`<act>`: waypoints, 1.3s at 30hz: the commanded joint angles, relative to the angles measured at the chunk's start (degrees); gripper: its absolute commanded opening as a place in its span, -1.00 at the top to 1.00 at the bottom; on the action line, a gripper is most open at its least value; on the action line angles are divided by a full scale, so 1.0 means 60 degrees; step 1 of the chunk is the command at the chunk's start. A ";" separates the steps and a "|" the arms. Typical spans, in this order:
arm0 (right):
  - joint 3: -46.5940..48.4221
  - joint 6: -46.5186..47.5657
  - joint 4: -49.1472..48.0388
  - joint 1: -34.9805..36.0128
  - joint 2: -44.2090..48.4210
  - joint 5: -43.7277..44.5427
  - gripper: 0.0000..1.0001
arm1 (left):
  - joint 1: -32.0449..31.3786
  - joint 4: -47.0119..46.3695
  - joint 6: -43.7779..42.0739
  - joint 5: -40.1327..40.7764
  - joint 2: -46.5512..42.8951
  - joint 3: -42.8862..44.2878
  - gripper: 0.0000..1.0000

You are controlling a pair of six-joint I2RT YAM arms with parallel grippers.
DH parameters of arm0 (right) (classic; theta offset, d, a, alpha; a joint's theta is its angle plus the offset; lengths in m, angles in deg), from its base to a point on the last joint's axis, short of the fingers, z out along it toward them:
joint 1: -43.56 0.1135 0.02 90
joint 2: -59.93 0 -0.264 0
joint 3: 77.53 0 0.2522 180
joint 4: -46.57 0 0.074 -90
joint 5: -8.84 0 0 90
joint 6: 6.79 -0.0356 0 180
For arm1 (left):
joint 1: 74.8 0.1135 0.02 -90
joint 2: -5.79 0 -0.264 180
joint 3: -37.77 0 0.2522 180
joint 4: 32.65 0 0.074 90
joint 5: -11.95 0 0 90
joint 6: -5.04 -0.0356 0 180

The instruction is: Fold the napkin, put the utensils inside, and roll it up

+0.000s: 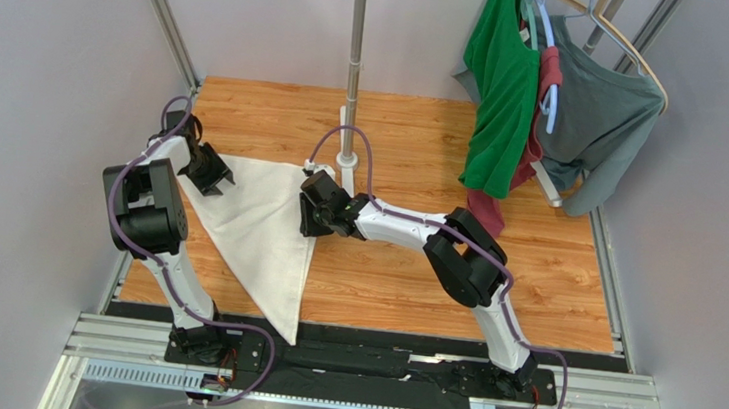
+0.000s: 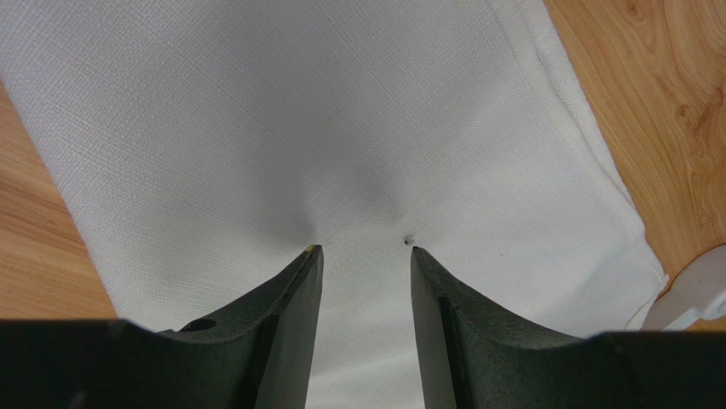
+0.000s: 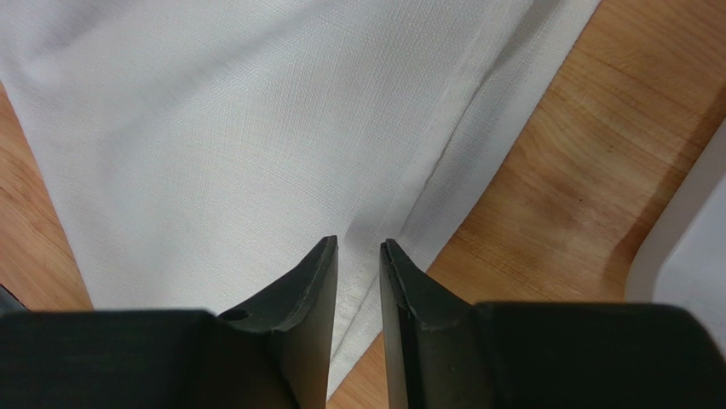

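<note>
Left pincer (image 2: pixel 362 251) sat nearest the lens in its wrist view. Its two black fingers were apart with a clear gap and nothing between them. The tips were down on the napkin (image 1: pixel 258 222), and the cloth dimpled slightly around them. Right pincer (image 3: pixel 358 244) had its fingers only narrowly apart, clamped on nothing, right at the napkin's hemmed edge. The hem ran from the gap toward 1 o'clock. Couldn't tell if those tips touched the cloth.

The napkin was plain white and lay flat as a triangle at about 9 o'clock on the wooden desk (image 1: pixel 552 283). Its straight edge was on the far side and its long point ran toward 6 o'clock. The tip reached past the wood's near edge onto the black strip. The left pincer was at the napkin's 10 o'clock corner, the right pincer at its 2 o'clock edge.

The base of the white pole stand (image 1: pixel 355 63) stood just beside the napkin's far right corner, at about 1 o'clock from the cloth. A green shirt (image 1: pixel 500 87), a red garment (image 1: pixel 486 211) and a grey shirt (image 1: pixel 604 107) hung at the desk's 2 o'clock, well apart from the napkin.
</note>
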 commanded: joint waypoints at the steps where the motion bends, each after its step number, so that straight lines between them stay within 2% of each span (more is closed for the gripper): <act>1: 0.0755 0.0115 0.0800 0.0186 -0.0211 0.0706 0.41 | 0.0087 -0.0135 0.0141 -0.0167 -0.0002 0.0150 -0.03; 6: 0.1488 0.0218 0.1637 0.0347 -0.0577 0.1380 0.42 | 0.0131 -0.0120 0.0141 -0.0138 0.0071 0.0150 -0.03; 11: 0.1912 0.0320 0.2193 0.0552 -0.0855 0.2038 0.35 | 0.0160 -0.0135 0.0156 -0.0197 0.0072 0.0151 -0.03; 17: 0.2045 0.0365 0.2296 0.0611 -0.1162 0.1923 0.34 | 0.0175 -0.0135 0.0171 -0.0255 0.0072 0.0150 -0.03; 25: 0.2411 0.0613 0.2765 0.0655 -0.1339 0.2391 0.63 | 0.0175 -0.0120 0.0127 -0.0094 0.0057 0.0165 -0.03; 30: 0.2412 0.0658 0.2882 0.0655 -0.1193 0.2611 0.73 | 0.0175 -0.0120 0.0127 -0.0094 0.0057 0.0165 -0.03; 34: 0.2324 0.0745 0.2853 0.0655 -0.1032 0.2714 0.93 | 0.0189 -0.0105 0.0141 -0.0080 0.0057 0.0165 -0.03; 39: 0.2280 0.0745 0.2926 0.0713 -0.0783 0.2845 0.95 | 0.0175 -0.0091 0.0141 -0.0080 0.0057 0.0165 -0.04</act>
